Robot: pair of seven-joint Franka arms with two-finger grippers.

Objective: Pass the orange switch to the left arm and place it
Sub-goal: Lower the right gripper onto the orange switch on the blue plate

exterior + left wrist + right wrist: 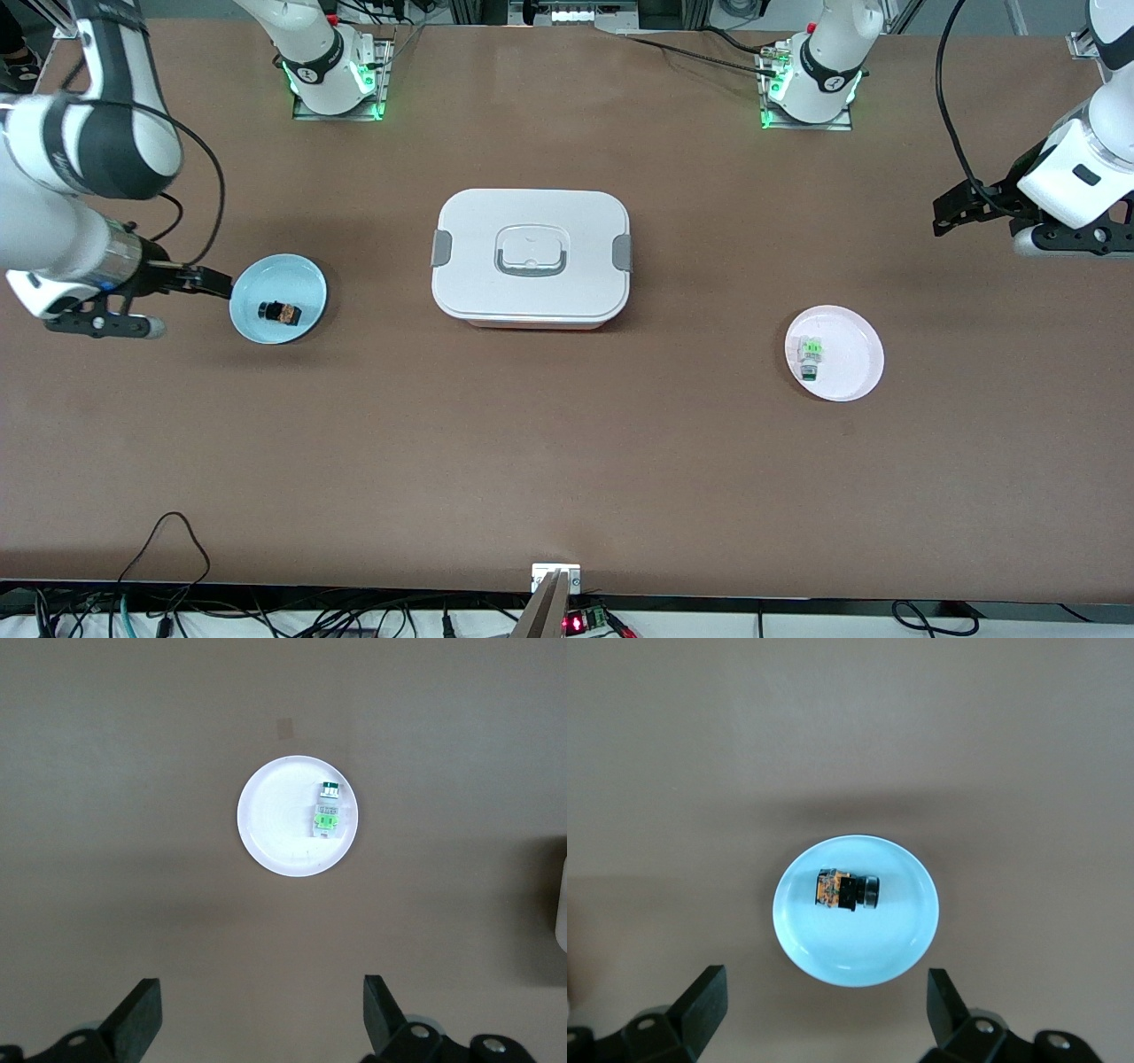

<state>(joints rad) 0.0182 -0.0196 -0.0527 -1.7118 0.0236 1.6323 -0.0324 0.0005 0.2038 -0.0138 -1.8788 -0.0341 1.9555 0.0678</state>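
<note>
Orange switch [280,313] sits untouched in blue plate [306,276] w/ right gripper [208,282] just beside, left gripper [952,215] waiting, both w/ fingers spread & empty, so whole transfer past box [532,257] remains.

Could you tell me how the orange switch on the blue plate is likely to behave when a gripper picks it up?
The orange switch looks small and rigid, so probably light and stiff. It lies on its side with a round black end, so a nudge might roll it on the smooth blue plate. Its blocky orange part likely offers flatter faces to pinch.
</note>
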